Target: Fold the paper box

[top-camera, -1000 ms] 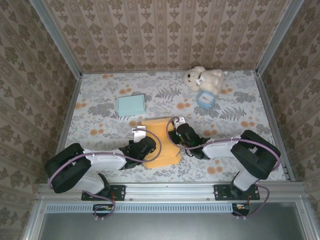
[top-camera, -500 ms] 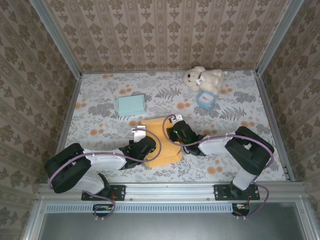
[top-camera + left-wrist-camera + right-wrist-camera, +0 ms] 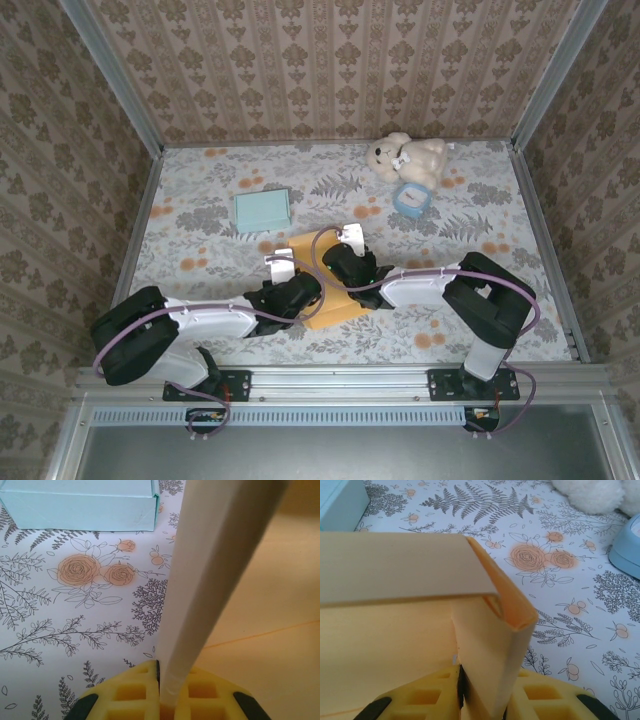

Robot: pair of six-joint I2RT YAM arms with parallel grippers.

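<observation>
From above, find the right end effector turned within the last second, still over the right side of the paper box, close beside the left end effector. Find the box itself shifted and slightly turned, low on the desk near the front centre, between the 2 arms. Read that as a side wall being raised and a corner tucked: folding under way, not yet finished. Count here 2 arms, 1 yellow paper box, 1 teal box well apart at the back left, 1 teddy bear at the back right, and 1 small blue dish just beside the bear. Through the left wrist, see the left end effector pinched almost shut on the thin edge of 1 upright cream wall of the paper box, with the same 1 teal box at the far edge of the flowered desk. Through the right wrist, see the right end effector closed narrowly onto 1 folded corner flap of the box, with pads against both faces and 1 wall standing to the left. Beyond, count 1 teal box corner, 1 bear and 1 blue dish.
</observation>
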